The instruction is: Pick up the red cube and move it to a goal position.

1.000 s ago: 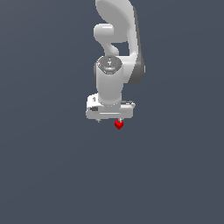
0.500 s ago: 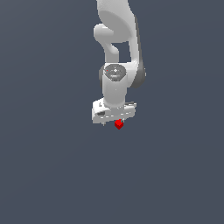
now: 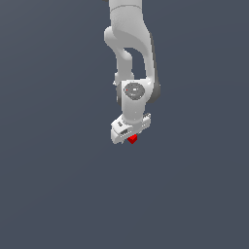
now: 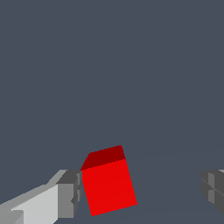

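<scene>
Arm shifted rightward in exterior view | fingers [image 4: 141, 192] apart | red cube [image 4: 108, 186] touching one

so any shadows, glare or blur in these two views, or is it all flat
Exterior view: sharp, flat grey backdrop, no cast shadow under the red cube; the arm shows only soft shading. Wrist view: crisp too, no glare; the cube has a darker upper face and brighter front face, and the gripper fingers are cut off at the frame edge.

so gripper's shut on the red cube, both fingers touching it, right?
No. The wrist view shows the gripper open: one finger sits right beside the red cube, the other finger stands well apart from it.
</scene>
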